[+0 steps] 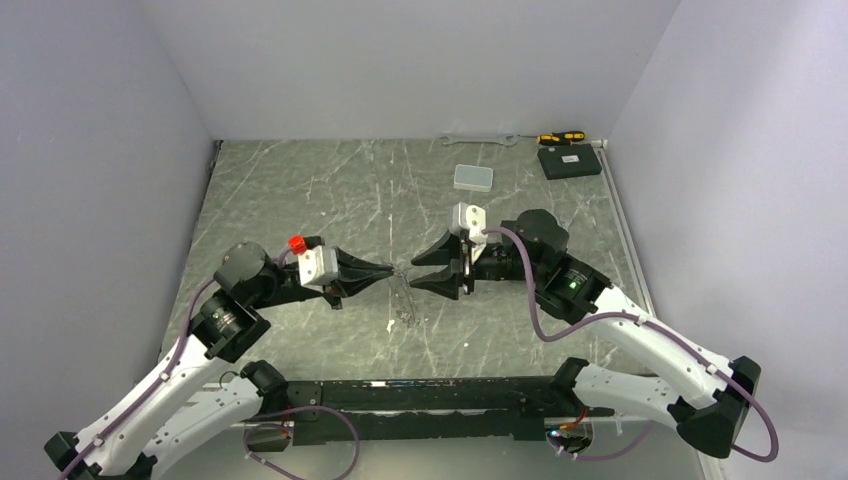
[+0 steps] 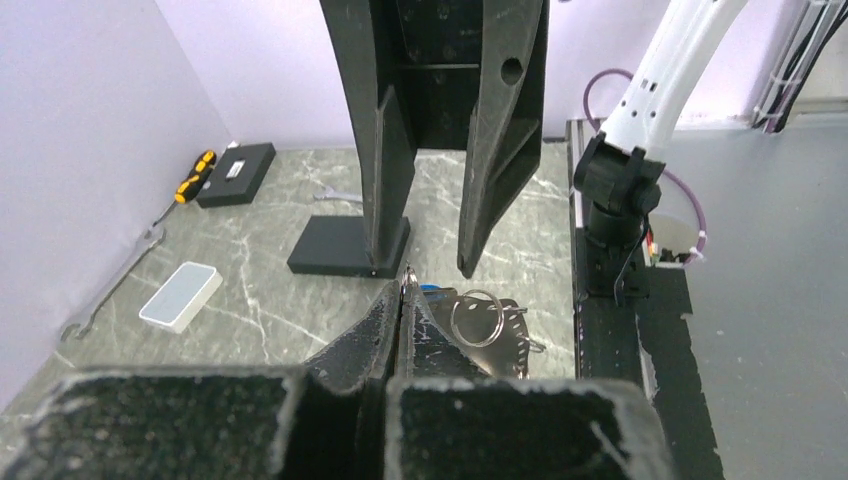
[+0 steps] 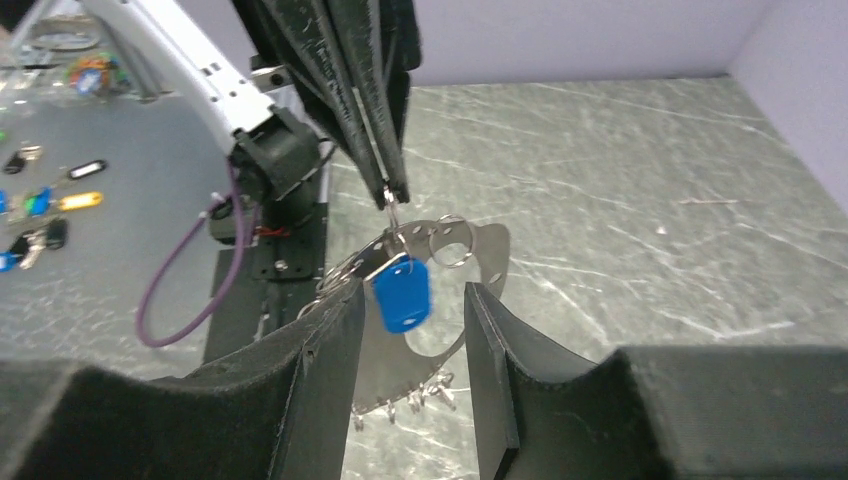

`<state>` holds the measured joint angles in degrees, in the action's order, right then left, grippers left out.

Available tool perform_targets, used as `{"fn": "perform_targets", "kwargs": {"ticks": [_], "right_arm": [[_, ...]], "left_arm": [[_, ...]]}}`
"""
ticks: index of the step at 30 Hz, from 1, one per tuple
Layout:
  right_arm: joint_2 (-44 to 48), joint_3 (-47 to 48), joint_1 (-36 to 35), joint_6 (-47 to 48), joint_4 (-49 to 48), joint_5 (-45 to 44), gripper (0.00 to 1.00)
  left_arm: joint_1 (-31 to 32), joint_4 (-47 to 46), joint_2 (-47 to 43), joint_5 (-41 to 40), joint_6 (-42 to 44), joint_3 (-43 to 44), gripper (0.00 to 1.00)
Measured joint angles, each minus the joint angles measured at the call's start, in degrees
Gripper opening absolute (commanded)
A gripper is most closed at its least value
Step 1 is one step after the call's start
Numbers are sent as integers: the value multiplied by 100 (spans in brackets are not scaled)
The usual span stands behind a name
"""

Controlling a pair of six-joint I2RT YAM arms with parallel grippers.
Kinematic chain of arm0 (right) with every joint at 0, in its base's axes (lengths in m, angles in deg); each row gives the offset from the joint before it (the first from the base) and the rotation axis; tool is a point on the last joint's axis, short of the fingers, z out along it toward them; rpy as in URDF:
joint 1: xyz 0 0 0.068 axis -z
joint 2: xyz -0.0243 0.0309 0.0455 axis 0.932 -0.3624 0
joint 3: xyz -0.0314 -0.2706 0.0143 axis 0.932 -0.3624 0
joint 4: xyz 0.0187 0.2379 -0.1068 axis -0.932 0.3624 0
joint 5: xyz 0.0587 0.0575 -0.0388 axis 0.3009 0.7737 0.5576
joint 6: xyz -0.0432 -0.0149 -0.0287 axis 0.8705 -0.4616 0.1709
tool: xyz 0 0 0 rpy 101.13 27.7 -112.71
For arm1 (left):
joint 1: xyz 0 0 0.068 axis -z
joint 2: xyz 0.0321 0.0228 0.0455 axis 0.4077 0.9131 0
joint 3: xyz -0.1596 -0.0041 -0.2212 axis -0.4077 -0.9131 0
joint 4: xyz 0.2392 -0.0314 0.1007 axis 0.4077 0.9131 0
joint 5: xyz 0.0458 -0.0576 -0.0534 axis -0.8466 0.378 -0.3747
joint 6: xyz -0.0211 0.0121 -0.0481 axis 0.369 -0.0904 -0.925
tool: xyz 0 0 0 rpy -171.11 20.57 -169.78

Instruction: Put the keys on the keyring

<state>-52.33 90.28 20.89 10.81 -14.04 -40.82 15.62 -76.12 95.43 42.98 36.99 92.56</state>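
Over grey marble tabletop [image 1: 300,190], a silvery metal keyring [image 3: 486,250] is clenched by the left gripper [image 1: 390,269]. A blue-tagged key [image 3: 402,295] is flanked by the released right gripper [image 1: 413,271].

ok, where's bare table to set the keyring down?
Free: back left, from clear box to left edge; right side, between black box and right arm. Crowded: centre, left end effector and right end effector at the keyring; back right, wrench and screwdriver.

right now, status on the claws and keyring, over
Left claw shut on keyring. Right claw open, straddling blue key, no contact. Nothing else in the way.
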Motion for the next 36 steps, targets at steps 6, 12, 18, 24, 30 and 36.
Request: {"fn": "perform_targets", "kwargs": {"ticks": [6, 12, 18, 24, 30, 36], "right_arm": [[-120, 0, 4, -157, -170, 424, 40], [-214, 0, 4, -306, -380, 610, 40], [-337, 0, 4, -448, -616, 734, 39], [-457, 0, 4, -647, -896, 826, 38], [-546, 0, 4, -887, -1327, 855, 38], [-599, 0, 13, -986, -1493, 927, 42]], "left_arm": [[0, -885, -118, 9, -498, -378, 0], [0, -1510, -116, 15, -901, -544, 0], [0, -2083, -116, 24, -1211, -680, 0], [0, -2669, -55, 9, -1497, -955, 0], [0, -3150, 0, -105, -1711, -1167, 0], [0, -3574, -2, -240, -1856, -1340, 0]]}}
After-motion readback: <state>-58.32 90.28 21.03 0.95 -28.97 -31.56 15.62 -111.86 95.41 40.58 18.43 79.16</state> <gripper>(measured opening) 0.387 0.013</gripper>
